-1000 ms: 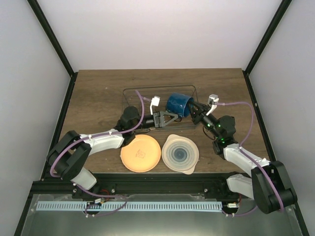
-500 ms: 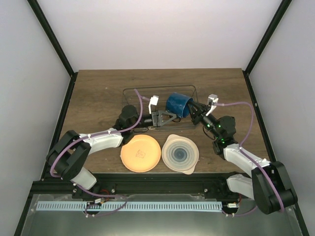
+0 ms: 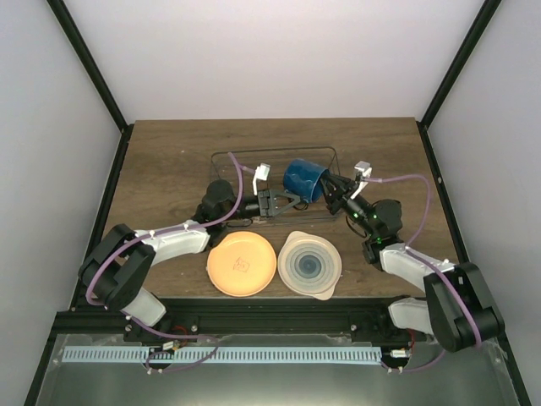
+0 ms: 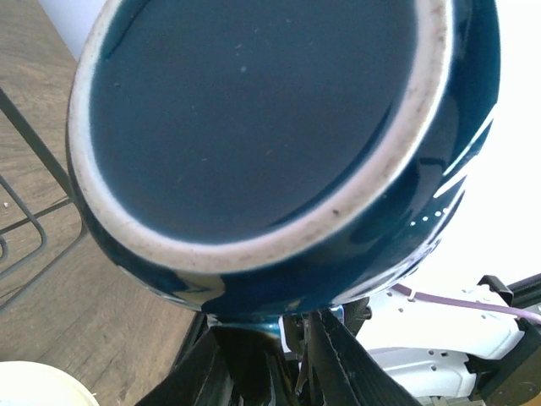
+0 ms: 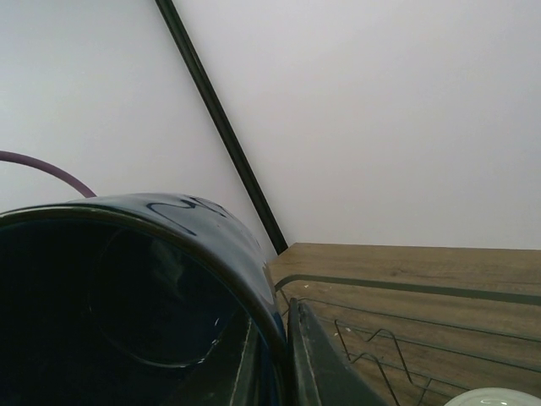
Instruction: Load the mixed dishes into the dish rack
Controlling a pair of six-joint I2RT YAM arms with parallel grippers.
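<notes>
Right gripper [image 3: 332,191] is clamped on the dark blue mug's [image 3: 304,178] rim, tipping it over the dish rack's [image 3: 221,158] right half for loading. Left gripper [image 3: 295,204] is by its base to steady it, though I can't tell whether it grips.

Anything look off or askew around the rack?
The dark blue mug is tipped on its side over the dish rack, rim pinched by the right tool, not yet seated. Nothing looks spilled or broken.

The top camera looks down over the whole table [image 3: 169,161], and both wrist cameras closely face the shared dark blue mug [image 3: 304,178], left its base, right its mouth.
</notes>
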